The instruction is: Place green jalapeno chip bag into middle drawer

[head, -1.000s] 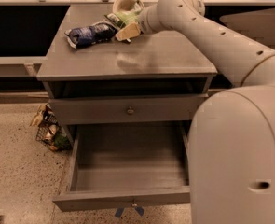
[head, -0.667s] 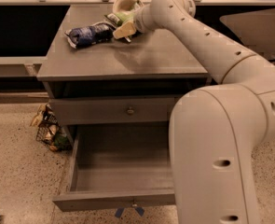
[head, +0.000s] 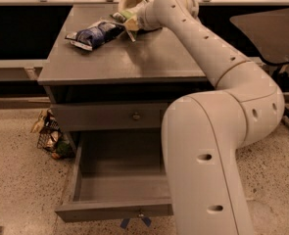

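Gripper [head: 140, 19] was at crumpled green chip bag [head: 130, 25], grasp unclear. Glossy blue bag [head: 92, 33] lay nearby, print unreadable. Grey wooden drawer [head: 114, 210] stood open below.

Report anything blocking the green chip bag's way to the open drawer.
Nothing visible. The gripper is at the green jalapeno chip bag on the cabinet top; the middle drawer stands open below; the blue chip bag lies aside.

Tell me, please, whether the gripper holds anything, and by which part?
Cannot tell; the gripper is at the green bag, far back on the cabinet top.
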Robot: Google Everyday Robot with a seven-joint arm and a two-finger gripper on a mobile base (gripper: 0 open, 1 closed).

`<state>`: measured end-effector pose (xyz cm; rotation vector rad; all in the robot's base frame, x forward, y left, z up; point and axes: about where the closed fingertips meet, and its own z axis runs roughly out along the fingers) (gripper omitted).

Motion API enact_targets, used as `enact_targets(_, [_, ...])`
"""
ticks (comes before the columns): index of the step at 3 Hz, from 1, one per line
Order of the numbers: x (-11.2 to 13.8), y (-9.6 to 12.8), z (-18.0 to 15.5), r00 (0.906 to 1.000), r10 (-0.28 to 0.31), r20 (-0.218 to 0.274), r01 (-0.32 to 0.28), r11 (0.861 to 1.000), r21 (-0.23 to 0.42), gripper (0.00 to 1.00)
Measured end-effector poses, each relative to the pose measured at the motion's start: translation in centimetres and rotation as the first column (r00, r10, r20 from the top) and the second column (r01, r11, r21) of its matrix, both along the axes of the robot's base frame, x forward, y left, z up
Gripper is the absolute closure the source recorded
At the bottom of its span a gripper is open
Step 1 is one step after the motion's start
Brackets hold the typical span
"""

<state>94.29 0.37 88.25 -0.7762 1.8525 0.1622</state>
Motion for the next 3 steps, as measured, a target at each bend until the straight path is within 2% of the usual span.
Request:
enact_targets(1, [0.4,0.0,-0.6,1.0,0.003,-0.008,-0.003,1.0,-0.007,0.69])
enact_targets(2, [0.3,-1.0,-0.2,1.0,-0.005,-0.003,0.005,1.0,-0.019,0.93])
enact_targets(3, [-1.9,-2.7,2.4,0.9995,0.03,0.008,-0.03,0.999,-0.031,1.0])
